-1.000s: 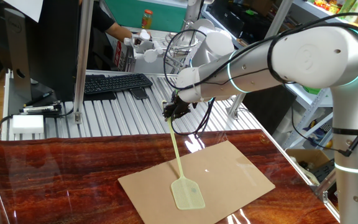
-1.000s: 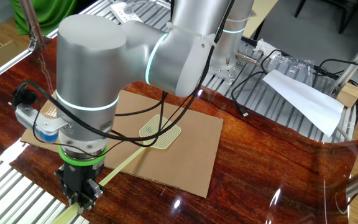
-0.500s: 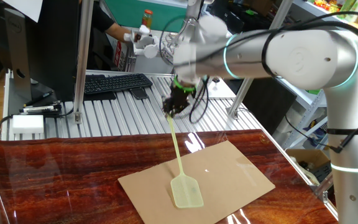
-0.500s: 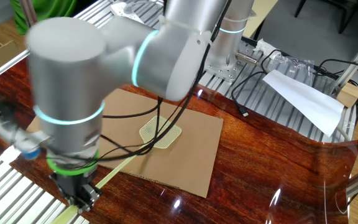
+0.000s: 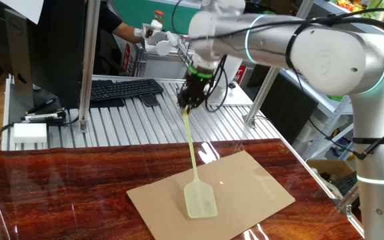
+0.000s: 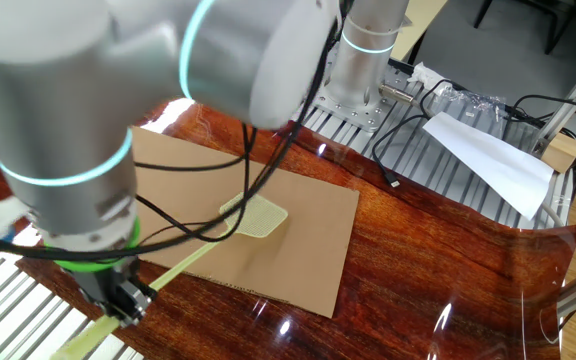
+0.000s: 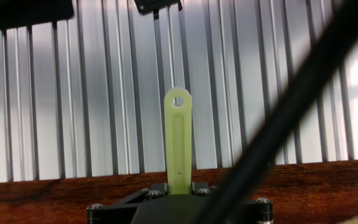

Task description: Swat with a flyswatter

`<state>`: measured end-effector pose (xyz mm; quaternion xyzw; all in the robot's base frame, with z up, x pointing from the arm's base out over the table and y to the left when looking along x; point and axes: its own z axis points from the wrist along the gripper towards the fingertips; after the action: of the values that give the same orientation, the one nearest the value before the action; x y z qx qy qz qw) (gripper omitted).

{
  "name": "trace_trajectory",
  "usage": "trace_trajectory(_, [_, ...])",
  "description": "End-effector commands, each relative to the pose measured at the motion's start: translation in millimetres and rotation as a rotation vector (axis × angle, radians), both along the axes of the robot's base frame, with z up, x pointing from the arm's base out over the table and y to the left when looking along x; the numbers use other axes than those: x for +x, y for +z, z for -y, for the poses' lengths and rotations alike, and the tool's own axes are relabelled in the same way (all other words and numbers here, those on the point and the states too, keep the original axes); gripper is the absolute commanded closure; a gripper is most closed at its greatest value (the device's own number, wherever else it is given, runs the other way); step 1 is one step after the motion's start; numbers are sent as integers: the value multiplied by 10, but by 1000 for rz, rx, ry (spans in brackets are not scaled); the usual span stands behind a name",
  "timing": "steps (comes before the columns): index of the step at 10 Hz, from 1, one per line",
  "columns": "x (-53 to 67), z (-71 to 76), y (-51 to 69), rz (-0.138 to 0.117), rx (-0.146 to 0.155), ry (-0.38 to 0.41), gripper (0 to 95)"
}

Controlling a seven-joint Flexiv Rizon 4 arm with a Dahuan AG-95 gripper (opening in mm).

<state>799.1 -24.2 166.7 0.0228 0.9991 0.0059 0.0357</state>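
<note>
The pale yellow-green flyswatter (image 5: 193, 152) hangs from my gripper (image 5: 190, 101), which is shut on the upper end of its handle. Its mesh head (image 5: 200, 201) is over the brown cardboard sheet (image 5: 259, 179), at or just above its surface. In the other fixed view the head (image 6: 255, 216) is over the cardboard (image 6: 308, 250), and my gripper (image 6: 118, 300) holds the handle low at the left. In the hand view the handle's end with its hole (image 7: 178, 140) sticks out past the shut jaws (image 7: 179, 190) over the ribbed metal surface.
A dark wooden tabletop (image 5: 65, 187) carries the cardboard. Behind it is ribbed metal decking (image 5: 125, 123) with a keyboard (image 5: 122, 88). A black cable (image 7: 291, 99) crosses the hand view. White paper (image 6: 488, 160) and cables lie at the far side in the other fixed view.
My arm has swung up and turned at the wrist. The handle has been raised and stands steeper, and the mesh head has tilted and shifted slightly over the cardboard.
</note>
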Motion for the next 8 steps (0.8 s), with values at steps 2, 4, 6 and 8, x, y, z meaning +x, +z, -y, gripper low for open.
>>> trace_trajectory(2, [5, 29, 193, -19, 4, 11, 950])
trace_trajectory(4, [4, 53, 301, -28, 1, 18, 950])
trace_trajectory(6, [3, 74, 390, -34, -3, 26, 950])
trace_trajectory(8, [2, 93, 472, -46, 0, 29, 950])
